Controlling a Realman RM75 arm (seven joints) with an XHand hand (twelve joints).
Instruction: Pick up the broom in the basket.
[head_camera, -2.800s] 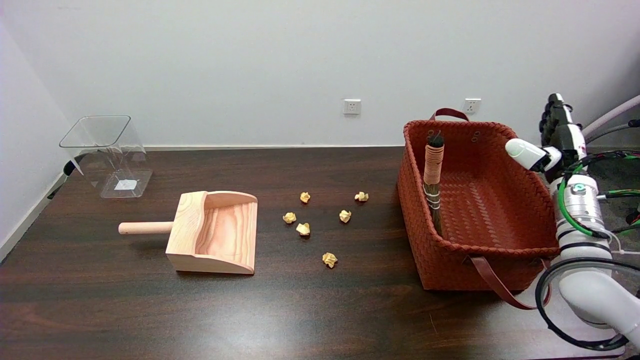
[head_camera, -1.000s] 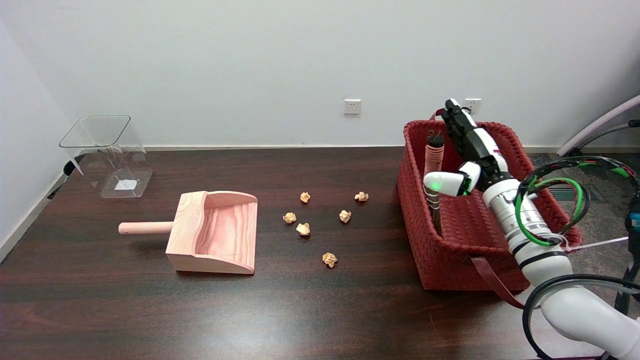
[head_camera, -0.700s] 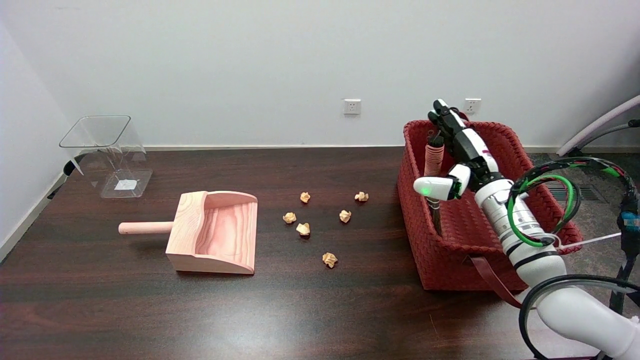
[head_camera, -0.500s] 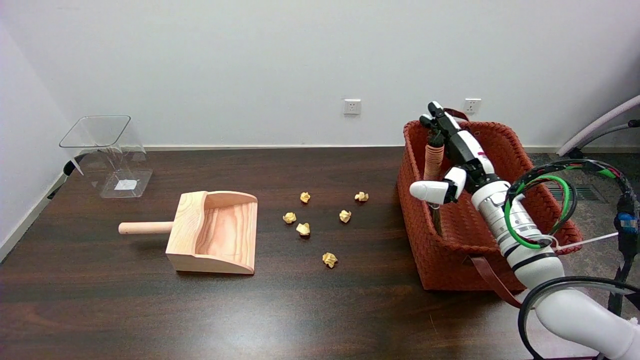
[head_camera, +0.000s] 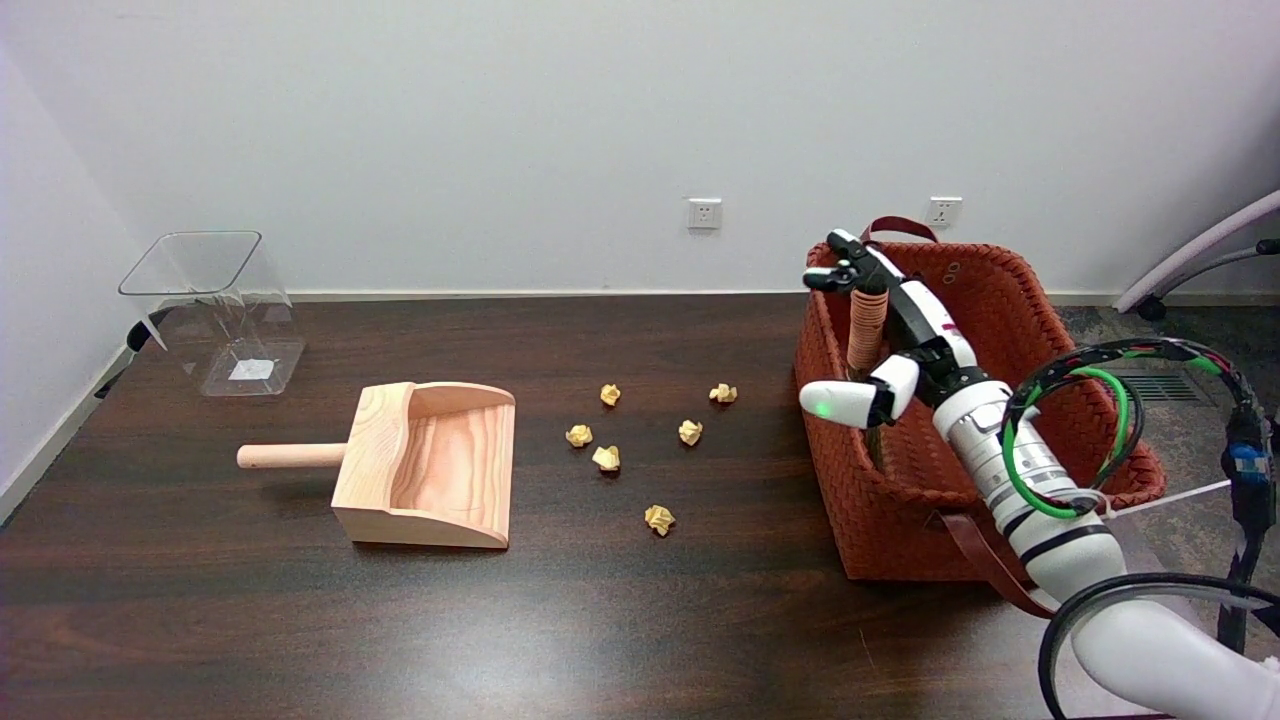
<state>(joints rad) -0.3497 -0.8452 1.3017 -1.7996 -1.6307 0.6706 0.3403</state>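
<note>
A red woven basket (head_camera: 885, 530) stands at the table's right end. The broom (head_camera: 865, 330) leans upright against its left inner wall; the orange-wrapped handle shows, while the bristles are mostly hidden by the wall and my hand. My right hand (head_camera: 908, 332) lies along the handle's right side. Its fingertips (head_camera: 836, 270) curl over the handle's top, and the thumb (head_camera: 835, 400) juts out to the left, apart from the handle. I see no closed grip.
Several crumpled yellow paper balls (head_camera: 606, 458) lie mid-table, left of the basket. A wooden dustpan (head_camera: 440, 465) sits further left, and a clear plastic bin (head_camera: 215, 310) at the far left corner. The basket's strap (head_camera: 985, 575) hangs over its front wall.
My right arm swung in from the right, over the basket. The hand moved left to the broom handle, and its fingers now bend over the handle's top. The broom has not moved.
</note>
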